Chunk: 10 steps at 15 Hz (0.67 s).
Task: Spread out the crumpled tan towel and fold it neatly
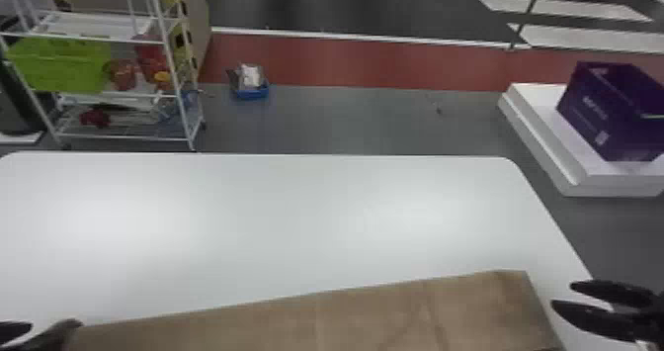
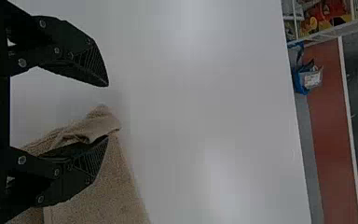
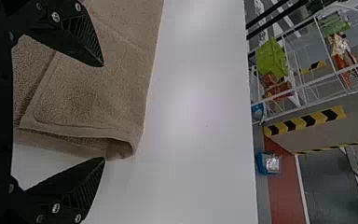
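Tan towel (image 1: 375, 320) lies on the near part of the worktop (image 1: 296, 206), between the left end effector (image 1: 55, 326) and the right end effector (image 1: 562, 294). The left is about half open, with nothing pinched; one finger (image 2: 72, 184) sits under a small flap of cloth at the towel's left end. The right is wide open, at the towel's right end, one finger (image 3: 67, 39) overlapping the cloth in its wrist view and the other near the folded corner; whether either touches, I cannot tell.

Outward from there, the visible length of the towel runs left to right on a slant, its right end farther from the robot. The bottom of the head view cuts it off, so its full outline cannot be told. The far edge is nearly straight, and faint creases cross the upper face.

Close up, the wrist views bring out a nubby weave. The left one shows the end rumpled into a little peak; the right one shows stacked layers, a stitched hem and a rounded, slightly gaping fold. The head view gives the whole far edge and, beyond the worktop, a white rack (image 1: 170, 68) and a purple crate (image 1: 612, 112) on a white platform (image 1: 543, 127).
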Each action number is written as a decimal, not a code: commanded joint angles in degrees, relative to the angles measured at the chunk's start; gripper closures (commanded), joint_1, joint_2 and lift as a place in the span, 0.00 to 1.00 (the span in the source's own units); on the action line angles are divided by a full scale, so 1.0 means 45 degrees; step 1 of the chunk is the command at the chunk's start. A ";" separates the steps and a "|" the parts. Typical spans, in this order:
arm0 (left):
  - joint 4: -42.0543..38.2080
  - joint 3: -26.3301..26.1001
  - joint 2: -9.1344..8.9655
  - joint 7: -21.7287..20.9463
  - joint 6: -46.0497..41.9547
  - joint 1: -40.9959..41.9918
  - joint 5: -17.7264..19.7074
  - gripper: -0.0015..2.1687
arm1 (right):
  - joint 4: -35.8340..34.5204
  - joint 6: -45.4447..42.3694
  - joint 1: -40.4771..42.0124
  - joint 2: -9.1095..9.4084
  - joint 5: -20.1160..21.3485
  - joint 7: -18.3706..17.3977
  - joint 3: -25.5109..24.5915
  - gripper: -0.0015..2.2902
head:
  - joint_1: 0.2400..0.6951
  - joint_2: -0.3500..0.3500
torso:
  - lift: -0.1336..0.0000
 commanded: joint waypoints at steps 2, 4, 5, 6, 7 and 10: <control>-0.0048 -0.0125 0.0081 -0.0306 0.0389 -0.0035 -0.0311 0.85 | -0.0039 -0.0035 -0.0110 0.0136 -0.0006 -0.0018 0.0525 0.08 | 1.00 0.35 | 0.08; -0.0204 -0.0125 0.0042 -0.0482 0.0662 -0.0035 -0.0272 0.93 | -0.0391 -0.0035 -0.0130 0.0293 -0.0006 -0.0018 0.0779 0.08 | 1.00 0.37 | 0.08; -0.0575 0.0012 -0.0017 -0.0501 0.0740 0.0004 -0.0214 0.94 | -0.0430 -0.0074 -0.0266 0.0410 -0.0084 -0.0018 0.0993 0.08 | 1.00 0.38 | 0.08; -0.0927 0.0168 -0.0114 -0.0501 0.0780 0.0082 -0.0135 0.94 | -0.0449 -0.0035 -0.0442 0.0429 -0.0084 -0.0018 0.1345 0.08 | 1.00 0.40 | 0.08; -0.1239 0.0364 -0.0212 -0.0482 0.0936 0.0140 0.0021 0.94 | -0.0449 -0.0035 -0.0559 0.0429 0.0072 -0.0076 0.1853 0.08 | 1.00 0.41 | 0.08; -0.2157 0.1282 -0.0896 -0.0443 0.1444 0.0394 0.1388 0.94 | -0.0215 -0.0074 -0.0950 0.0429 0.0638 -0.0467 0.3337 0.08 | 1.00 0.49 | 0.08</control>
